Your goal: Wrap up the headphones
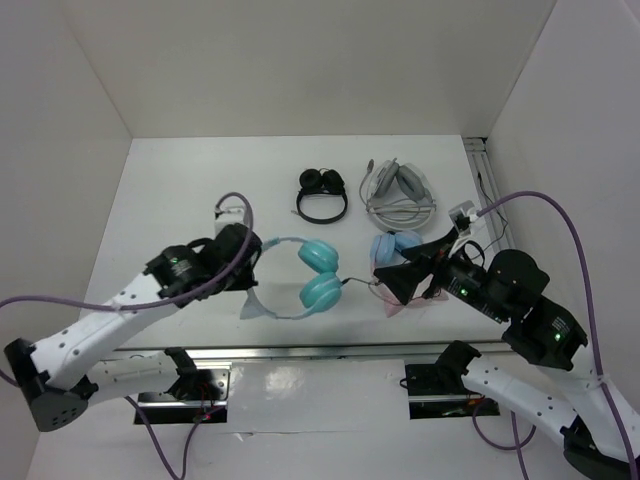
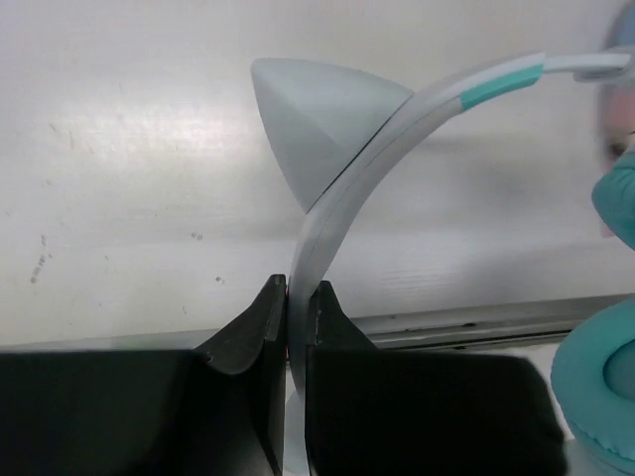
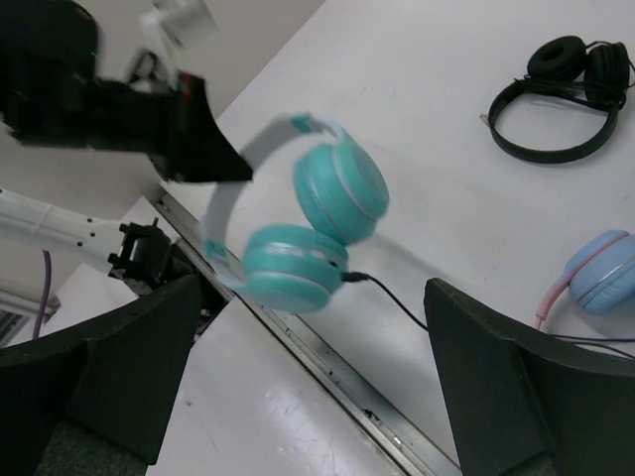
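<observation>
Teal headphones (image 1: 320, 258) are gripped at the headband (image 2: 337, 213) by the left gripper (image 2: 296, 297); right gripper (image 3: 313, 297) is spread wide near the black cable (image 3: 393, 298).

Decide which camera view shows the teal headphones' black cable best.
Right wrist: the cable runs clearly from the lower teal cup. Top external shows only a short thin stretch. Left wrist shows none, just the headband clamped in the left hand.

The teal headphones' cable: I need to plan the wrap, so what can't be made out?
- Far end of the cable: in the right wrist view it passes behind a jaw; in the top view the right gripper covers it.
- Lower headband: left wrist view, mostly hidden between the jaws of the left gripper.
- Ear cups: left wrist view, cut by the frame edge.
</observation>
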